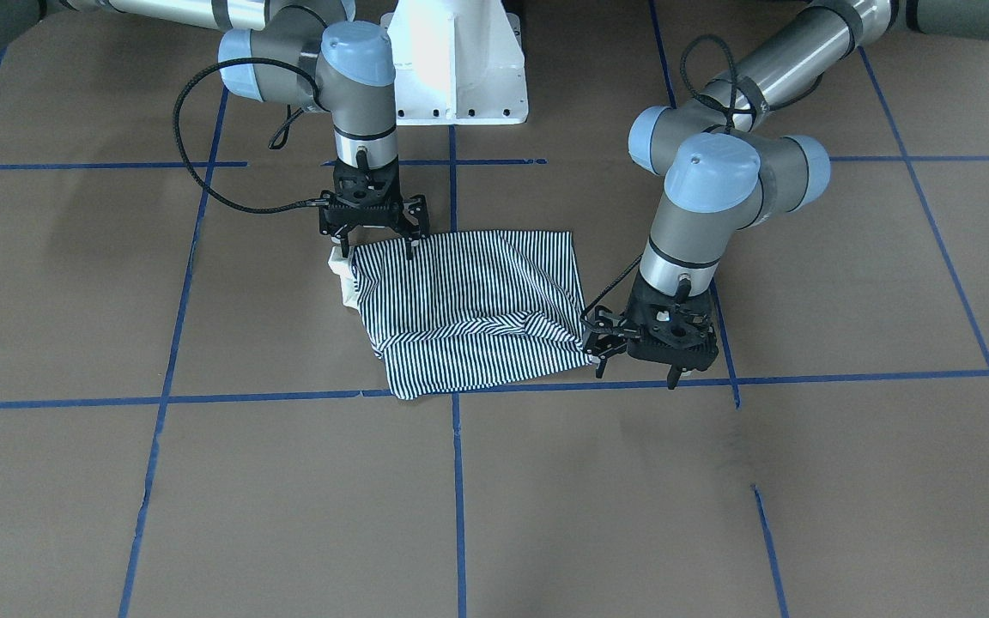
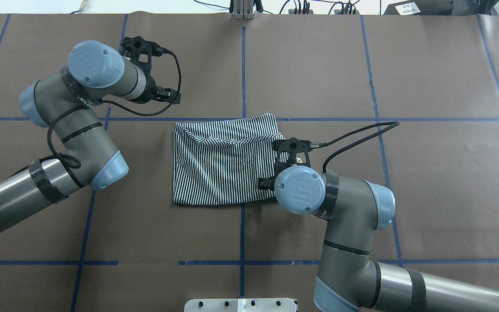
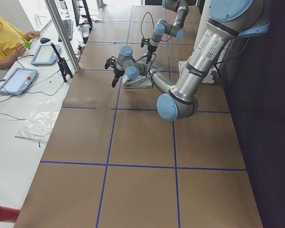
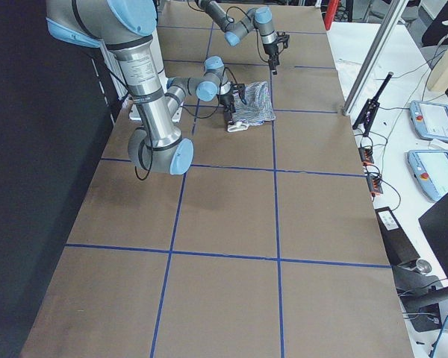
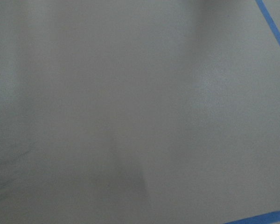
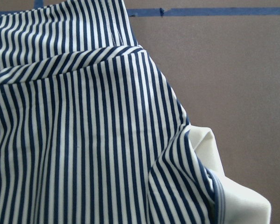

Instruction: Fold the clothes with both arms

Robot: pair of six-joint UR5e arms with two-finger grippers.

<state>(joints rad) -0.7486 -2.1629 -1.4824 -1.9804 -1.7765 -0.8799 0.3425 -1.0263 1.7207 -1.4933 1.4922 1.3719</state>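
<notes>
The striped shirt (image 1: 469,309) lies folded into a rough rectangle in the middle of the table (image 2: 362,78), with wrinkles along its far edge. Its cream collar (image 1: 342,275) pokes out at the end nearest my right arm. My right gripper (image 1: 376,249) points straight down over that collar corner, jaws open, holding nothing. The right wrist view shows the stripes (image 6: 84,140) and the collar (image 6: 233,196) close up. My left gripper (image 1: 636,378) hangs open and empty above bare table, beyond the shirt's other end. The left wrist view shows only brown paper.
Blue tape lines (image 2: 243,65) divide the brown paper cover into squares. The white pedestal base (image 1: 456,60) stands at the robot's side of the table. In the exterior left view a person in yellow (image 3: 4,38) sits at a side desk with tablets.
</notes>
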